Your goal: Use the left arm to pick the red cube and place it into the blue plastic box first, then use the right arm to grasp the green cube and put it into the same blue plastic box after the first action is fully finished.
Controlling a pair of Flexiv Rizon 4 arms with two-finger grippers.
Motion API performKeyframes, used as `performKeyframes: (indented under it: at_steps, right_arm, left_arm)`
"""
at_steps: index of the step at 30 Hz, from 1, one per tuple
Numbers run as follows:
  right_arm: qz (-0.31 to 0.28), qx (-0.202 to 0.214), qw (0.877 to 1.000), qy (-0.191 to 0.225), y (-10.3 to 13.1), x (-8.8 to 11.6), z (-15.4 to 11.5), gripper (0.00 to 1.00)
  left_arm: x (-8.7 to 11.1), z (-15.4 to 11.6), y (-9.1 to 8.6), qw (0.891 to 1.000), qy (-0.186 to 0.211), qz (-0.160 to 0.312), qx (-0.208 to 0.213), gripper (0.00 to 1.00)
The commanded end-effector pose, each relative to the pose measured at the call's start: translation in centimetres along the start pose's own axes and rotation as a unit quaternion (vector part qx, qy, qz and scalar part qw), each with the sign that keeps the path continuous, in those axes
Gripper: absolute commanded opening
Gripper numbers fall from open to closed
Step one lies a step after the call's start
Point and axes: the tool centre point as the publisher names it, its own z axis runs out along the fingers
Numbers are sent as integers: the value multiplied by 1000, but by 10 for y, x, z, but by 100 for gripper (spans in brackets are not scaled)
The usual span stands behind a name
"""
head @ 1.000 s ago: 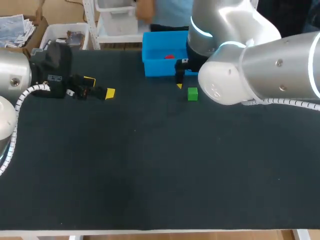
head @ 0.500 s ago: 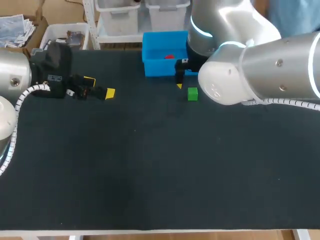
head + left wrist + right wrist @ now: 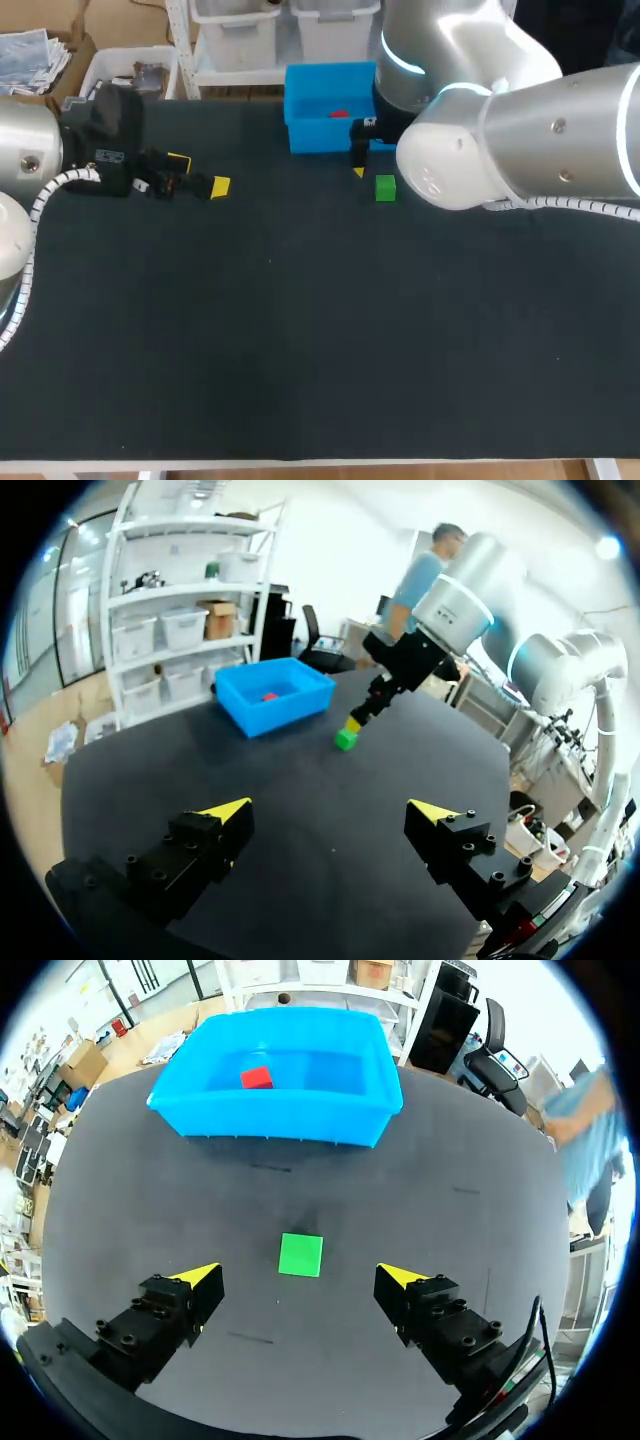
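First step done: red cube (image 3: 256, 1077) lying inside blue plastic box (image 3: 275, 1120). Second step in hand. Green cube (image 3: 300, 1254) on table (image 3: 300, 350), near box, lined up between wide-spread fingers of right gripper (image 3: 297, 1276), untouched. Left gripper (image 3: 331, 809) well apart, likewise spread wide, empty. Next, by judgement: lower right gripper, straddle cube, close squarely on opposite faces, lift.

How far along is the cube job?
Done: the red cube lies in the box, and the left gripper is open, empty, away from it. In hand: the right gripper is open with the green cube on the table between its fingers, not gripped. Left: grasp it and drop it into the box.
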Motion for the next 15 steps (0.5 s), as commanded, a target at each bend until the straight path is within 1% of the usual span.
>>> performKeyframes:
  at_steps: [1,11,12,13,15]
  right_arm:
    - [1,1,1000,-3,0,2,-1,100]
    - [1,1,1000,-3,0,2,-1,100]
    - [-24,-81,994,-62,13,6,-31,100]
    - [-52,-160,978,-124,26,9,-55,100]
    - [-56,-157,978,-128,25,6,-49,100]
  left_arm:
    - [2,-1,1,1000,-5,1,2,100]
    - [2,-1,1,1000,-5,1,2,100]
    - [2,-1,1,1000,-5,1,2,100]
    - [2,-1,1,1000,-5,1,2,100]
    - [2,-1,1,1000,-5,1,2,100]
